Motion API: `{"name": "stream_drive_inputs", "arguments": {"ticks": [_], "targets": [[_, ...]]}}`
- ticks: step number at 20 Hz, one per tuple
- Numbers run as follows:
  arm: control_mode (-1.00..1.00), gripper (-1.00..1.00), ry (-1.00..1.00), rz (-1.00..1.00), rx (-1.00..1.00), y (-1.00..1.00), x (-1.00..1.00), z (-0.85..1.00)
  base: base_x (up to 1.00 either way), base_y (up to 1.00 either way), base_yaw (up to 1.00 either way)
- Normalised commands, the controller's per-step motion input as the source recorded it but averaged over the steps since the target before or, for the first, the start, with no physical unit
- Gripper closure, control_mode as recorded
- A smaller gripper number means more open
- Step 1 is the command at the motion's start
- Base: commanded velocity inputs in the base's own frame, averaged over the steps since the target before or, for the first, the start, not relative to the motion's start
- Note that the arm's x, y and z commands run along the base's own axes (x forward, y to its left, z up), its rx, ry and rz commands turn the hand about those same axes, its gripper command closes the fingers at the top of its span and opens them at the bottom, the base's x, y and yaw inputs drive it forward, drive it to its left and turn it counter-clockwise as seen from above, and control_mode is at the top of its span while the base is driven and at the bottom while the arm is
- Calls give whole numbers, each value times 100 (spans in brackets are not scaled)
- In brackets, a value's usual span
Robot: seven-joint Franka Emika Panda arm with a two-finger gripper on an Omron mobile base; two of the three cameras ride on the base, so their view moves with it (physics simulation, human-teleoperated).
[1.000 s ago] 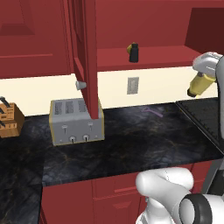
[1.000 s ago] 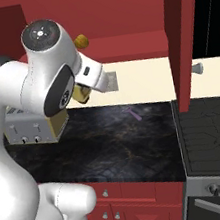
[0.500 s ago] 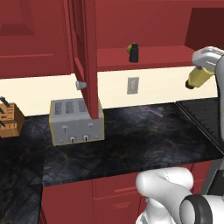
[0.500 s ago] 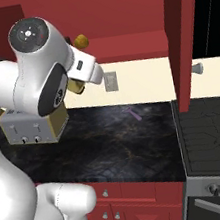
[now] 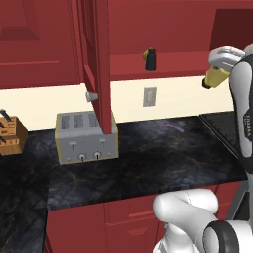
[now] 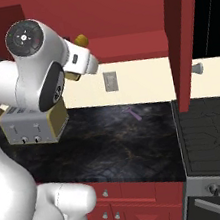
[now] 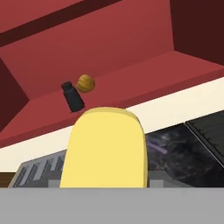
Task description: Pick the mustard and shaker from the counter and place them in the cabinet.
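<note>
Carrying the mustard (image 5: 215, 77) up off the counter (image 5: 148, 158), the white arm now has the small yellow bottle at about the height of the cabinet (image 5: 168, 29) shelf, out to the right of the open door (image 5: 98, 64). Over the last second the bottle has climbed from below the shelf edge to level with it, while everything on the counter has stayed put. The hand (image 5: 217, 74) is pinching the mustard; in the hand view the yellow body (image 7: 105, 148) sits large between the fingers, so I cannot make out the fingertips themselves. The shaker (image 5: 149, 60) already stands upright on the red shelf, a small dark cylinder, and in the hand view it (image 7: 72, 97) sits just beside a rounded orange-yellow lump (image 7: 85, 83) further back. Down below, the toaster (image 5: 86, 137) rests on the black stone under the door, and a thin purple item (image 5: 173, 126) lies near the wall. To my eye half the job is done, and the lift puts the bottle where a push forward over the shelf lip would finish it; the risk is clipping that lip or nudging the shaker.
</note>
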Motion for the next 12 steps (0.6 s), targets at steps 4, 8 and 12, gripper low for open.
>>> {"name": "stream_drive_inputs", "arguments": {"ticks": [4, 8, 12], "targets": [[-100, 100, 0, 1, 0, 5, 44, 20, 0, 0, 0], [-100, 100, 0, 0, -2, 0, 36, 17, 0, 0, 0], [-100, 100, 0, 0, -5, 0, 39, 6, 0, 0, 0]]}}
